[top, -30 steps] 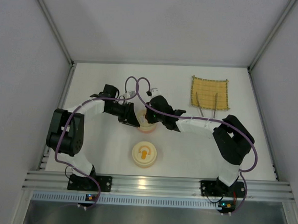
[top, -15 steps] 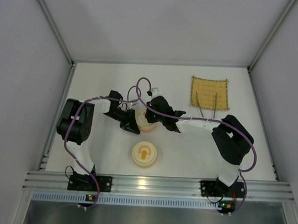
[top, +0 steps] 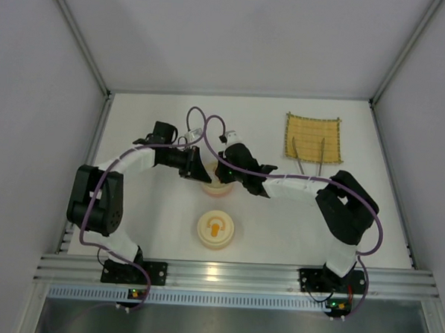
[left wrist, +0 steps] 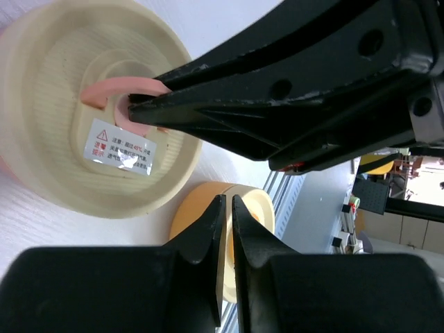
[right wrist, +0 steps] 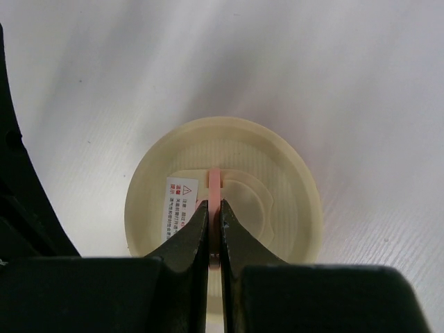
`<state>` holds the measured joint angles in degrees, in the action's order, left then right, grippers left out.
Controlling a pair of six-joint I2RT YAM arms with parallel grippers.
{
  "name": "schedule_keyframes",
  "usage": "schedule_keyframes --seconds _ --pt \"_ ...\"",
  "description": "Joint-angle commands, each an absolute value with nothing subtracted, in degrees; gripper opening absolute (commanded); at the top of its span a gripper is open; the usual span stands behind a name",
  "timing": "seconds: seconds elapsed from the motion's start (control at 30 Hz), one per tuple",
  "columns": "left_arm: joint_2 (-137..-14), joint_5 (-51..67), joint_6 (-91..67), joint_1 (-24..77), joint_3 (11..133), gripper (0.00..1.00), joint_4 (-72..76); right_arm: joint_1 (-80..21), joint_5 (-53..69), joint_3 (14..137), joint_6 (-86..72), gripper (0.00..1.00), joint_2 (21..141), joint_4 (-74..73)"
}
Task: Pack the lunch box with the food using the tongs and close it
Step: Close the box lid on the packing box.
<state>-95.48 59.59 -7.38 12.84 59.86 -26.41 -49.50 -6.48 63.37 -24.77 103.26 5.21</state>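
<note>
Right wrist view: cream round plastic lid [right wrist: 270,201], centre of the worktop [top: 150,118], pink handle [right wrist: 215,182] pinched in shut right jaws.
Left jaws, shut and empty, sit just left; a nudge could twist the lid loose.

White table [top: 151,124] between plain grey walls [top: 244,33]

The left gripper [top: 195,169] and right gripper [top: 222,174] flank the cream lid [right wrist: 277,194] closely; the front bowl [top: 215,231] and far-right mat [top: 314,134] lie open from above.
</note>
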Motion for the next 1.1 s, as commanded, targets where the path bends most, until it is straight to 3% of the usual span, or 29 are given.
schedule_keyframes --seconds 0.0,0.3,0.37,0.6,0.87,1.07 --pt "-96.15 61.44 -9.66 13.01 60.29 0.11 -21.89 -51.24 -3.34 59.94 -25.93 0.00 107.23 -2.29" --pt "-107.04 58.10 -10.99 12.48 60.56 0.07 -19.69 -51.24 -3.34 60.38 -25.66 0.00 107.31 -3.08" --pt "-109.06 57.40 -10.02 12.39 60.91 0.02 -20.65 -51.24 -3.34 60.29 -25.66 0.00 107.23 -2.99" --pt "-108.46 55.81 -9.67 11.78 61.43 0.01 -21.01 -51.24 -2.90 60.03 -25.75 0.00 107.49 -2.90" --pt "-103.72 51.51 -10.28 11.60 62.49 0.04 -20.75 -51.15 -3.69 61.96 -28.55 0.00 107.76 -6.06" --pt "-97.48 48.00 -11.51 11.43 60.21 0.14 -17.33 -51.24 -7.55 62.49 -33.57 0.00 105.38 -9.39"
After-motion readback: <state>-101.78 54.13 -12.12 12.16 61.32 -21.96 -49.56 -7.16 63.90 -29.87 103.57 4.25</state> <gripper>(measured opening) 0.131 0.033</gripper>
